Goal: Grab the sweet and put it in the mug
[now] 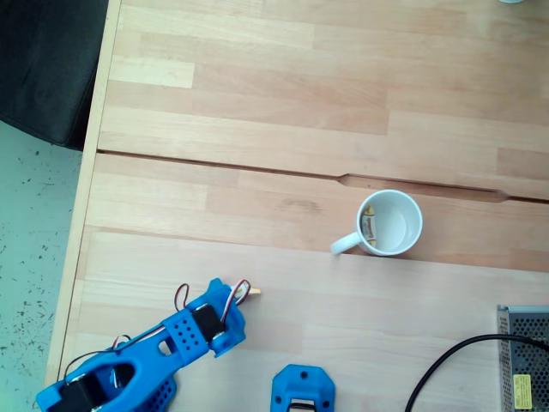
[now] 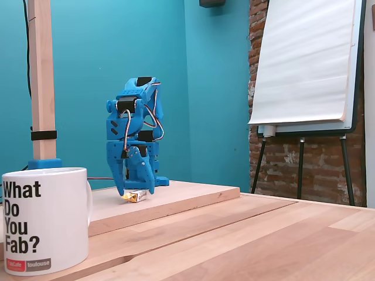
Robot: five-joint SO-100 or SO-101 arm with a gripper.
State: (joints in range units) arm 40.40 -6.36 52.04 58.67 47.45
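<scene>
**One sweet at the jaws, grasp step in hand**

One small wrapped sweet with a white middle and yellow twisted ends [image 2: 134, 196] lies on the pale wooden table [image 1: 257, 103], at the tips of the blue 3D-printed two-finger gripper [image 2: 132, 191]. In the low side fixed view the gripper points down, its fingers straddling the sweet, tips at or near the tabletop. In the top-down fixed view only a yellowish end of the sweet [image 1: 254, 293] pokes out past the gripper [image 1: 240, 296]. The jaws look partly open around the sweet; whether they already pinch it, I cannot tell. The sweet sits on the wood, not lifted.

The plain white round ceramic mug with a small side handle [image 1: 392, 222] stands well apart from the gripper, up and to the right in the top-down view, handle pointing lower-left. Something small, white and yellow, already rests against its inner wall, likely a second sweet [image 1: 369, 225]. In the side view the mug [image 2: 45, 219] stands close to the camera, black lettering on its face.

Step, by my judgement: the grab, closing on the sweet. Transport not yet begun.

Next move calls for: a firm close on the tiny wrapper, a straight lift clear of the wood, then a swing across to above the mug's opening and release. Risk: small and slippery, it could squirt out sideways.
</scene>
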